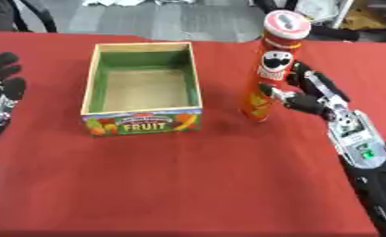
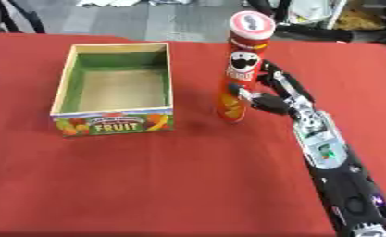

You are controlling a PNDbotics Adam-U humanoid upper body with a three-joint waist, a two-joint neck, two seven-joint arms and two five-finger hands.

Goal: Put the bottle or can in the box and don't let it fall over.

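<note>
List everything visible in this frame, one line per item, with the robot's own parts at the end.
Table cover: one, red, filling most of the view.
Box: one, pale wooden rim, green inside walls, a fruit label on its near wall, left of centre; nothing in it.
Can: one tall tube, red with a pale lid, upright on the cover to the right of the box and apart from it.
Floor: grey, beyond the far edge of the table, with dark furniture legs and clutter I cannot identify.
Right hand: one, black and silver, at the can's right side, fingers and thumb open.
Left hand: one, black, at the left edge, fingers straight, holding nothing.
</note>
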